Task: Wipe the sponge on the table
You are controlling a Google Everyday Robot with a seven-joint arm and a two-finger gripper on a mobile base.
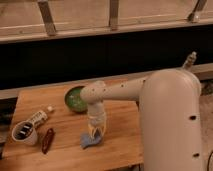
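Gripper (96, 132) pointing down at a slant over the middle of the table (65, 155), its fingers pressed together on the upper edge of the sponge (89, 142). The sponge is a small light-blue pad, slightly rumpled, whose lower part lies flat on the wood just left of and below the fingertips. Above the gripper the wrist rises to a pale elbow joint, from which the arm (120, 91) runs right into the robot's large white body at the frame's right side. Behind the gripper, near the far edge, stands the green bowl (75, 99), close to the arm but apart from the sponge. Well to the left lie a reddish stick (48, 140), a cup (24, 134) and a small bottle (38, 119) on its side, none touching the sponge. Status of the task: sponge gripped and in contact with the tabletop, which fits a wiping stroke in progress. The planks show no streak, wet mark or cleaned patch, so the area already covered, and the share left, cannot be read from this view. The open wood to the right and front of the sponge offers room for strokes, while the bowl behind and the clutter at left bound the free area. Anything under the sponge itself is hidden.
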